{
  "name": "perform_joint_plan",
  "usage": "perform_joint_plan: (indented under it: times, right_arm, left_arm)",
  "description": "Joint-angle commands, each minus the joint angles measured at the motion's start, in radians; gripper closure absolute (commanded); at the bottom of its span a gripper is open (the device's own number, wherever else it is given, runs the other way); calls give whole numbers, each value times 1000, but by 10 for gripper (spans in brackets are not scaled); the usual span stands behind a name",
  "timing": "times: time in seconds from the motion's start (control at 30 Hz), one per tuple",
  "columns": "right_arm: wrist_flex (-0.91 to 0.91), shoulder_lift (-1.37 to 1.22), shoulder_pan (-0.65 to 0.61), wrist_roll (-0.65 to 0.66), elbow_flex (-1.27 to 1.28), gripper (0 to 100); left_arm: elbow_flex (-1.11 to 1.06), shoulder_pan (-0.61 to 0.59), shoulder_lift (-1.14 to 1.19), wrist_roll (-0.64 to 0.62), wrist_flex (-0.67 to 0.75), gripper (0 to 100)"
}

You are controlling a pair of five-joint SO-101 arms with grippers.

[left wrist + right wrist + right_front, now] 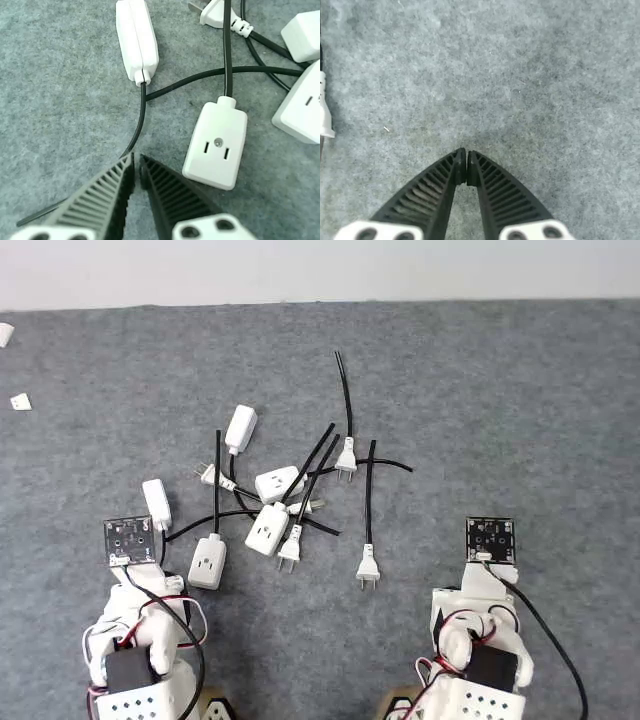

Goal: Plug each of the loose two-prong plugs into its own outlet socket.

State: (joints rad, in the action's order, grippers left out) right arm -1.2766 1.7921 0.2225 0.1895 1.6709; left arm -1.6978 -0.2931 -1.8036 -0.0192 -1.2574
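Left end effector (137, 167) has its ribbed fingers drawn to a narrow slit and grips nothing. Its tips hang over a black cord (141, 120) on the grey desk (50, 100). Right end effector (466, 167) is likewise pinched narrow and empty above bare felt, with the lone plug (324, 107) at the rim of its wrist view.

In the high view we find the task's things in a tangle at the middle of the desk. The nearest socket block (207, 562) lies face up at 7 o'clock of the tangle, just ahead of the left arm (140, 640), and its cord runs toward 12. A second socket block (267, 528) sits at the centre, with a third socket block (278, 483) just at its 12 o'clock. A short plug (290, 548) lies just beside the second block at 5 o'clock. A far plug (346, 458) rests at 2 o'clock of the tangle and a side plug (208, 476) at 10 o'clock. The lone plug lies apart at 4 o'clock, prongs toward 6, nearest the right arm (480, 640).

Two white adapters frame the group: the upper adapter (241, 428) at 11 o'clock and the lower adapter (157, 503) at 9 o'clock. Small white scraps (20, 400) lie well apart at the desk's 9 o'clock edge.
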Motion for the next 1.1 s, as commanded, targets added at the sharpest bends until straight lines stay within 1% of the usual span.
perform_joint_plan:
  times: [0.0, 0.13, 0.33, 0.57, 0.67, 0.93, 1.07]
  right_arm:
    - [-4, -5, -1, -6, 14, 990]
    - [-4, -5, -1, -6, 14, 990]
    - [-4, -5, -1, -6, 14, 990]
    - [-4, -5, -1, -6, 14, 990]
    - [-4, -5, -1, -6, 14, 990]
    - [-4, -5, -1, -6, 14, 990]
    - [-4, -5, -1, -6, 14, 990]
  left_arm:
    - [13, 5, -14, 3, -3, 987]
    - [13, 9, -14, 5, -3, 987]
    - [15, 110, -14, 5, -3, 987]
    - [15, 126, -14, 2, -3, 987]
    - [15, 161, -14, 2, -3, 987]
    - [15, 161, -14, 5, -3, 987]
    - [15, 158, -15, 0, 43, 987]
